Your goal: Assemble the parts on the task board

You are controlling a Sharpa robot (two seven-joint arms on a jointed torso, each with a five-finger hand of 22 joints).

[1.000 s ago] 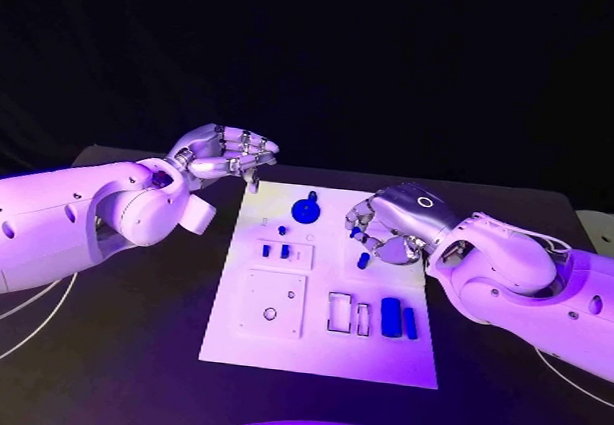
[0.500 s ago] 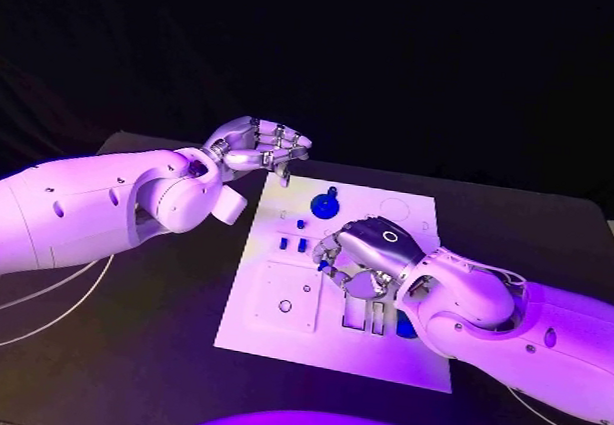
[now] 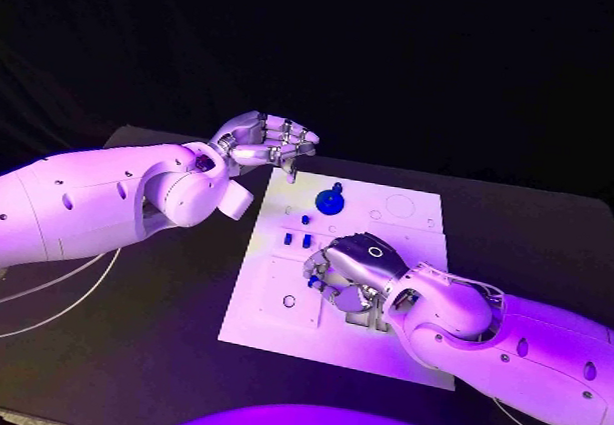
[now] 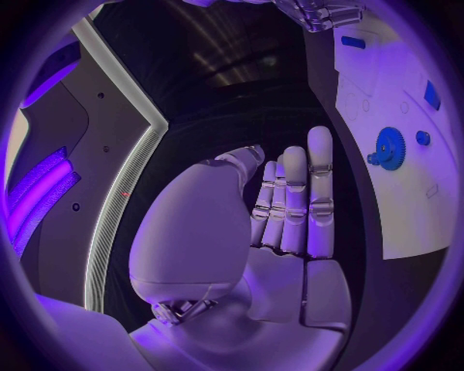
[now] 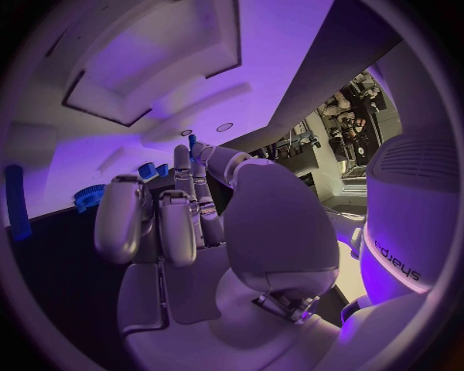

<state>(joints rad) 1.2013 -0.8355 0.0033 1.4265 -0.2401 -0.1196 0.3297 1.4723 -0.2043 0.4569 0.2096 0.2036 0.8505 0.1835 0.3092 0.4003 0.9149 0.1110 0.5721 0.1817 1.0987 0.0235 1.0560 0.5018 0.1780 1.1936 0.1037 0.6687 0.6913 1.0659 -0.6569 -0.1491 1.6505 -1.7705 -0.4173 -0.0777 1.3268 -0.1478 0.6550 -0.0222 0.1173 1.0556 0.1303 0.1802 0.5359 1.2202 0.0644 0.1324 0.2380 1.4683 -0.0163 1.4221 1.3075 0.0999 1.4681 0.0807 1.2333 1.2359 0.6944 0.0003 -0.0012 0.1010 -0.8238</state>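
Right robot hand [image 3: 348, 272] hovers curled over the white board [image 3: 262, 314] at centre frame; it holds a small blue piece. Beyond, small blue gear [image 3: 330, 204], likely light, stiff: pinch its rim. Upper left, left robot hand [image 3: 267, 145] curled, empty.

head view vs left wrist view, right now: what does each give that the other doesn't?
Head view: the full outline of the task board, and the right robot hand seen from above over the board's middle, fingers curled down. Left wrist view: the palm side of the left robot hand, with nothing in it. Both: the blue gear at the board's far end, the left robot hand off the board's far left corner, and at least part of the right robot hand.
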